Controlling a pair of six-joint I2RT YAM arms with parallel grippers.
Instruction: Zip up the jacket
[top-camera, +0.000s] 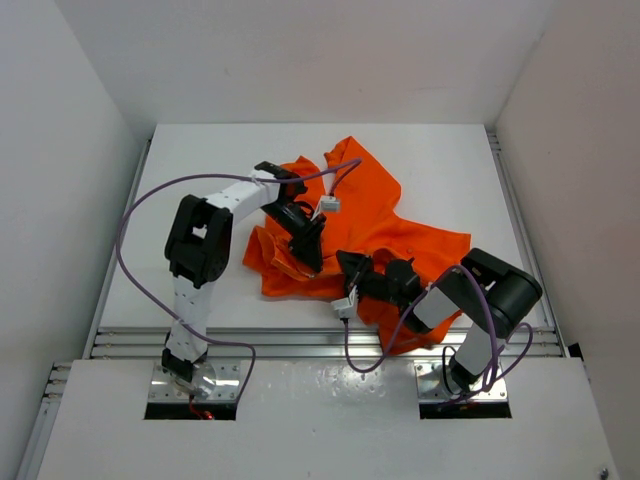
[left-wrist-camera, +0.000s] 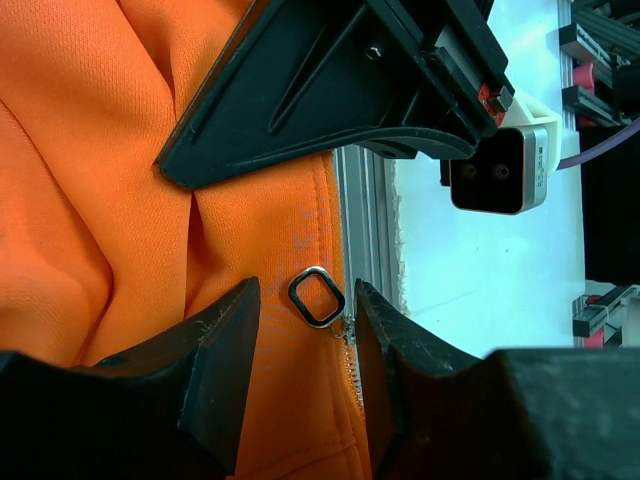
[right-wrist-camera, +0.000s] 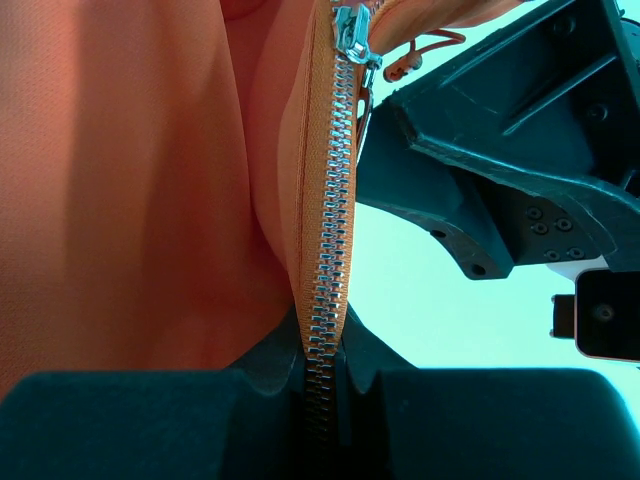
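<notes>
Right pincer (right-wrist-camera: 322, 368) seemingly around jacket zipper (right-wrist-camera: 328, 230)

Left wrist view: your left gripper (left-wrist-camera: 305, 308) comes in from the bottom edge, its 2 fingers (left-wrist-camera: 215, 350) standing apart. In the gap lies the zipper pull (left-wrist-camera: 316, 297), a small rounded metal ring, flat on the orange jacket (left-wrist-camera: 90, 200) and just beside the right-hand finger; you cannot tell whether they touch. Zipper teeth (left-wrist-camera: 351, 350) run down from the ring along the fabric edge. Above, the right arm's black housing (left-wrist-camera: 330, 80) overhangs the cloth, with its camera module (left-wrist-camera: 498, 170) over the white table (left-wrist-camera: 480, 290). An aluminium rail (left-wrist-camera: 365, 210) borders the fabric.
</notes>
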